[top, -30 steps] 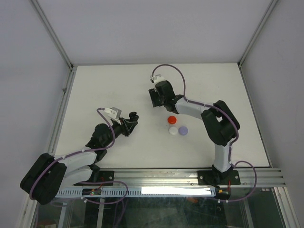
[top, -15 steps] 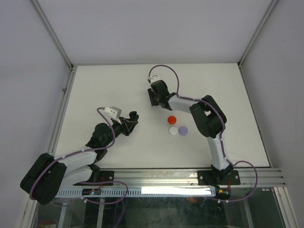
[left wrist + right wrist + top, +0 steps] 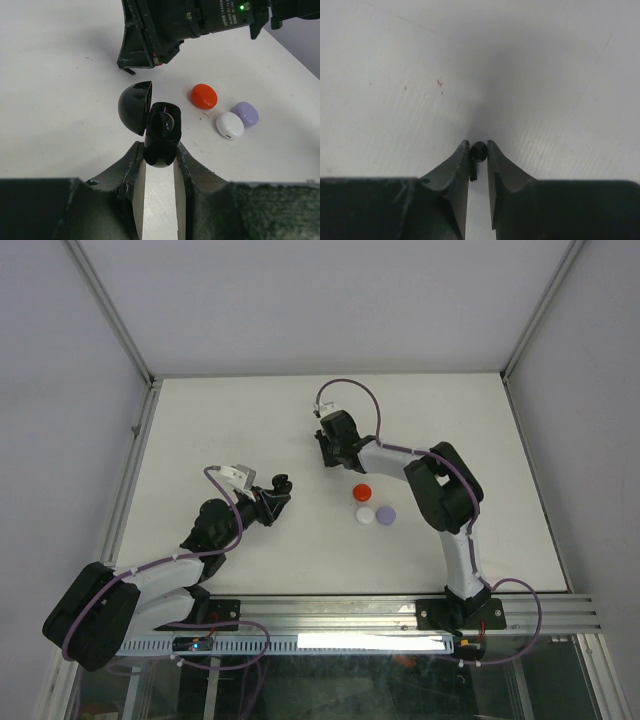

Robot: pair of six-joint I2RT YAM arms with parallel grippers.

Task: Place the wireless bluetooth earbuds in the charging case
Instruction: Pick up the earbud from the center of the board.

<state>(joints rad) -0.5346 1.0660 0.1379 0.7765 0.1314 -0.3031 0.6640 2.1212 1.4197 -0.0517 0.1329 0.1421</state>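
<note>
The black earbud [image 3: 479,149] was pinched between the fingertips of the right gripper [image 3: 477,145], low in the centre of the right wrist view. The jaws were narrowed to the width of the bud. Whether the bud touched the white table [image 3: 395,60] could not be determined.

In the top view the right gripper [image 3: 328,454] sat just above centre frame.

The black charging case [image 3: 161,137] was clamped upright between the fingers of the left gripper [image 3: 159,148], at the lower centre of the left wrist view. Its domed lid [image 3: 135,107] was hinged open toward the left of the frame, exposing a bud seat inside.

In the top view the left gripper [image 3: 280,485] was left of centre, well apart from the right gripper.

Three closed rounded items lay grouped on the table right of the case: a red item [image 3: 204,96], a white item [image 3: 229,125] and a lilac item [image 3: 244,113]. The white and lilac items were just beside each other.
</note>
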